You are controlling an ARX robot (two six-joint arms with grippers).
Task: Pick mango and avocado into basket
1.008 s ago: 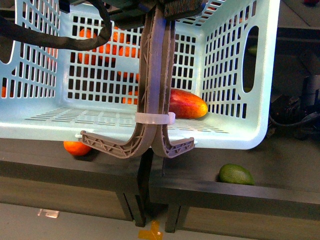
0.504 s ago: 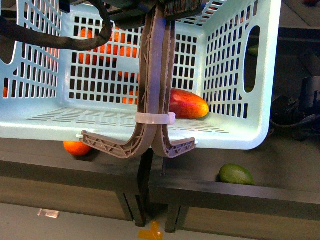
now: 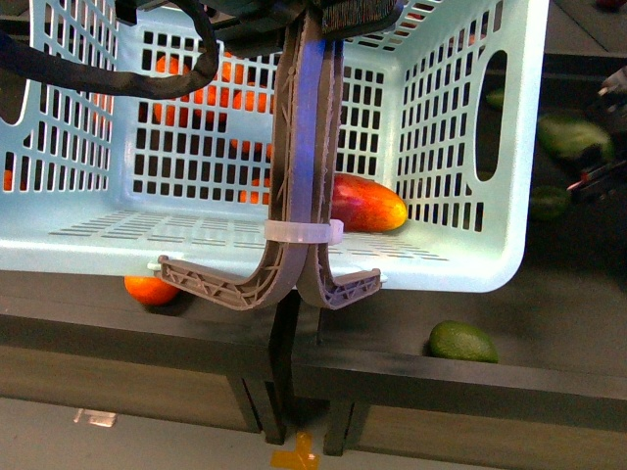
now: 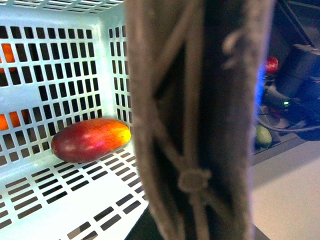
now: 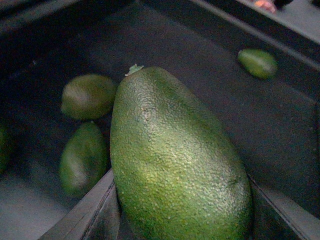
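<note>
The aqua basket point(image 3: 460, 264) hangs in the air, filling most of the front view. My left gripper point(image 3: 318, 20) is shut on its brown-grey handle point(image 3: 306, 147), which fills the left wrist view point(image 4: 200, 125). The red and yellow mango point(image 3: 367, 204) lies inside the basket on its slotted bottom, also seen in the left wrist view point(image 4: 90, 139). My right gripper point(image 3: 600, 132) is at the far right, beside the basket's outer wall, and is shut on the avocado point(image 3: 573, 137). The right wrist view shows this big green avocado point(image 5: 175, 160) between the fingers point(image 5: 85, 215).
A second avocado point(image 3: 462, 341) lies on the dark shelf below the basket. An orange point(image 3: 150, 289) sits under the basket's left side, and several oranges point(image 3: 211, 88) show through its back wall. More avocados point(image 5: 87, 95) lie in the dark bin under my right gripper.
My right gripper has lifted the avocado at the right edge of the front view. The basket, mango and left gripper have not moved.
</note>
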